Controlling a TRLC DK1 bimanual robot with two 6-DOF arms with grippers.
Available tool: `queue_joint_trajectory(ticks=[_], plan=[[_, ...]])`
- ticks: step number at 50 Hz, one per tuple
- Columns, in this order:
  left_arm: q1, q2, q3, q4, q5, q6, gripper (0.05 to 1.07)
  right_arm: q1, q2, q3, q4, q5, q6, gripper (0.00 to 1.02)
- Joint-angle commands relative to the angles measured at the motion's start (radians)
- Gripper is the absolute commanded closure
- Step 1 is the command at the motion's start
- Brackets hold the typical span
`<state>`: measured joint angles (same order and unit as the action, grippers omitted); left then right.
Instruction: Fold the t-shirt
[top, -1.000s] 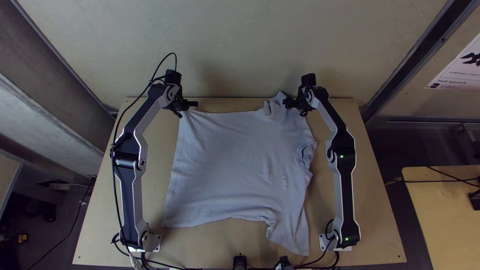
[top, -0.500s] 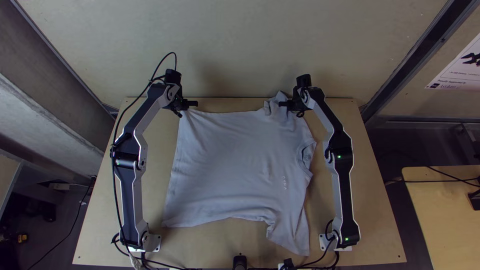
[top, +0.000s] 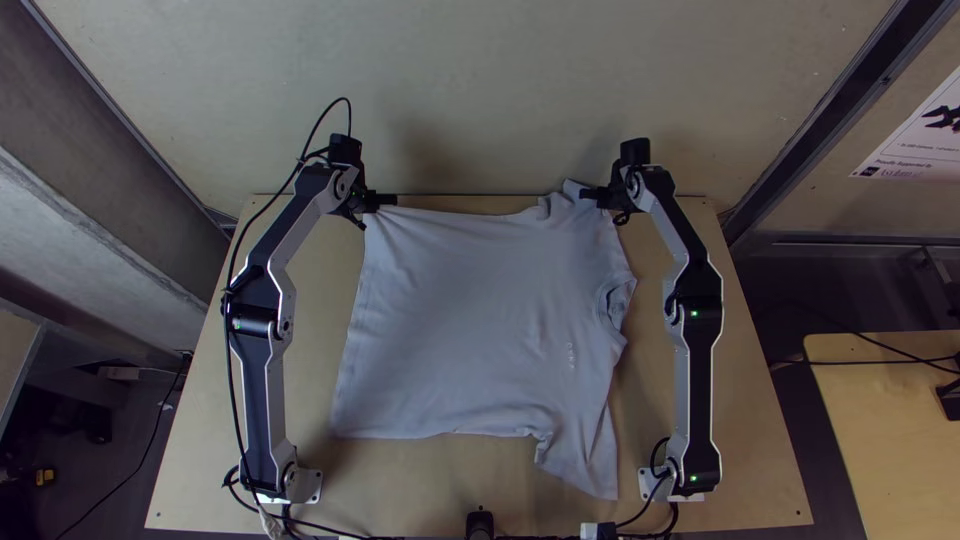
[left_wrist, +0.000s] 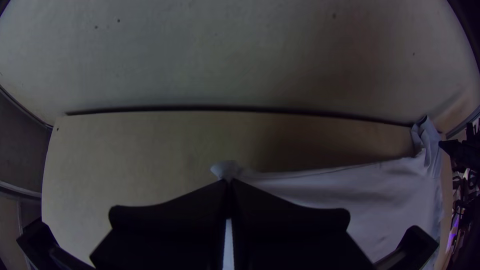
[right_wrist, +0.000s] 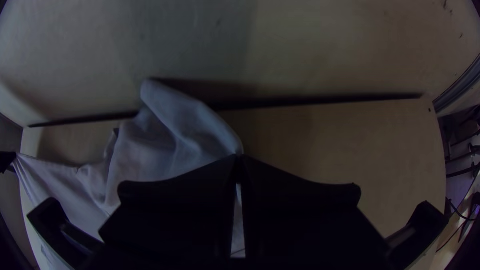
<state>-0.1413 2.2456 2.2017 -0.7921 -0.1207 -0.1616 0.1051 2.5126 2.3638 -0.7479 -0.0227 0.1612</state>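
Observation:
The light grey t-shirt (top: 470, 320) lies spread sideways on the table, its collar toward the right arm and one sleeve toward the near edge. At its far left corner is my left gripper (top: 385, 199); in the left wrist view the left gripper (left_wrist: 228, 184) is shut on that corner of the shirt (left_wrist: 360, 187). My right gripper (top: 592, 193) is at the far right, by the other sleeve. In the right wrist view the right gripper (right_wrist: 239, 159) is shut on the shirt's edge, with bunched cloth (right_wrist: 175, 130) beside it.
The wooden table (top: 500, 490) ends at a pale wall (top: 480, 100) just beyond both grippers. Cables (top: 375, 535) run along the near edge. A second table (top: 880, 430) stands off to the right.
The right gripper first shifted left, then right, and is now shut on the cloth. The shirt's far edge has risen toward the wall, its near hem has drawn away from the table's near edge.

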Motion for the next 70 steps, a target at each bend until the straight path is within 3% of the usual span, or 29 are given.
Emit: queue_joint_trajectory(ticks=[1,21,43,70], plan=[[0.003,0.025,0.044,0.030,-0.008,-0.019,1.05,-0.019,-0.055,0.003,0.035,0.020,0.017,1.00],[0.037,0.022,0.038,0.044,-0.008,-0.038,1.05,-0.022,-0.107,-0.035,0.038,0.010,0.011,1.00],[0.083,0.002,0.012,-0.027,0.009,-0.023,1.05,-0.018,-0.224,-0.098,-0.176,0.001,-0.012,1.00],[0.052,-0.158,-0.218,-0.044,0.046,-0.021,1.05,0.022,-0.508,-0.479,-0.177,0.001,-0.020,1.00]])
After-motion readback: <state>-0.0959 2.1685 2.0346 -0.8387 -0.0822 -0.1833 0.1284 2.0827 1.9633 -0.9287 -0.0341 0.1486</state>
